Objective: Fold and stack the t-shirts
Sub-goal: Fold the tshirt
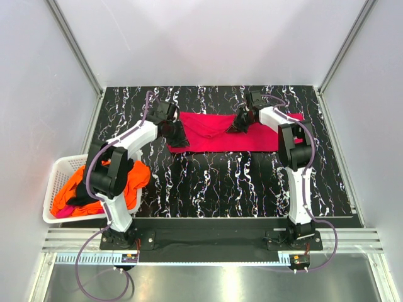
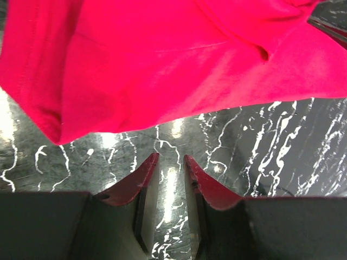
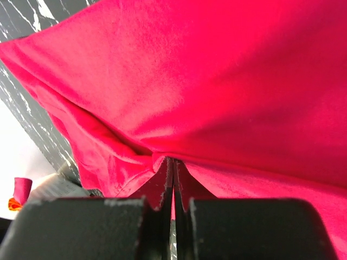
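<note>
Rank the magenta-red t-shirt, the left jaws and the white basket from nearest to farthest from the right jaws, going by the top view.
1. magenta-red t-shirt, far centre of the table, pinched in the right jaws.
2. left jaws, at the shirt's left end.
3. white basket, off to the near left.

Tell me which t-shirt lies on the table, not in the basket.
The magenta-red t-shirt; the other shirts sit heaped in the white basket.

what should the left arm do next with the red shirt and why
Probably ease the left jaws forward onto the magenta-red shirt edge and close. They stand slightly apart over the table, just short of the cloth and holding nothing, while the right jaws are shut on a pinch of it.
</note>
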Controlling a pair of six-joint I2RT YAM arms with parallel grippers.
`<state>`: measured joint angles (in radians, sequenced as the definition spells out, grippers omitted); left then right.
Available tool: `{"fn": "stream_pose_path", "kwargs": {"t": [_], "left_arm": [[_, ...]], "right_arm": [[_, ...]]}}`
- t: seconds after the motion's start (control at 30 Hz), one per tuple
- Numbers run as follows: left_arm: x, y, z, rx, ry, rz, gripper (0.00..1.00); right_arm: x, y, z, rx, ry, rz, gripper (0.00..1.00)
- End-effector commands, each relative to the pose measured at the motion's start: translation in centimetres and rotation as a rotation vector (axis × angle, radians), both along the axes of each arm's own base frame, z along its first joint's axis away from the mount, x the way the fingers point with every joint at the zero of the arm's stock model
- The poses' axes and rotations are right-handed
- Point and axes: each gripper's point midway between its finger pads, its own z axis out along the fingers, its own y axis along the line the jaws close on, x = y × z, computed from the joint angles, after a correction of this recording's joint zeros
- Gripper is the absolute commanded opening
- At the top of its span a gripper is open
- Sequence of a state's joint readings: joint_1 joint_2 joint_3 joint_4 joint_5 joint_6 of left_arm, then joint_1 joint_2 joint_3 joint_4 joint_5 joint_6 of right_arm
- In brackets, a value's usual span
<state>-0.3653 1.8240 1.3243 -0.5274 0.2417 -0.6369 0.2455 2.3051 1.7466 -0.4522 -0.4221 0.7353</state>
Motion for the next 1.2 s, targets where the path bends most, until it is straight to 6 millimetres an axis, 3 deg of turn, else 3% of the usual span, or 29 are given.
{"fn": "stream_pose_path", "kwargs": {"t": [0.0,0.27,0.37,0.5,0.7,0.83,0.97,1.07,1.17], "left_arm": [[1.2,0.9,1.2,0.026,-0.052,0.032,0.29],[3.1,1.5,0.9,0.01,-0.04,0.086,0.29],[3.7,1.8,0.0,0.018,-0.024,0.099,0.29],[3.7,2.9,-2.4,0.034,0.039,0.126,0.28],[3.8,5.1,-4.8,0.104,0.091,0.144,0.28],[4.0,5.6,-4.9,0.126,0.094,0.142,0.28],[4.5,6.4,-4.9,0.174,0.085,0.13,0.29],[5.0,7.4,-5.0,0.226,0.081,0.121,0.29],[5.8,8.4,-4.2,0.284,0.07,0.13,0.28]], "right_arm": [[-0.1,1.0,1.5,0.034,-0.033,0.036,0.0],[-1.8,0.2,5.8,0.019,-0.095,0.067,0.0],[-1.7,0.8,7.5,0.063,-0.105,0.067,0.0],[-1.5,2.9,8.3,0.128,-0.093,0.093,0.0],[-1.5,5.8,6.2,0.168,-0.042,0.145,0.0],[-2.0,5.9,2.7,0.159,0.023,0.152,0.0],[-3.2,5.3,0.4,0.129,0.056,0.167,0.0],[-3.3,5.1,0.9,0.116,0.035,0.178,0.0],[-2.5,5.3,3.7,0.119,-0.033,0.207,0.01]]}}
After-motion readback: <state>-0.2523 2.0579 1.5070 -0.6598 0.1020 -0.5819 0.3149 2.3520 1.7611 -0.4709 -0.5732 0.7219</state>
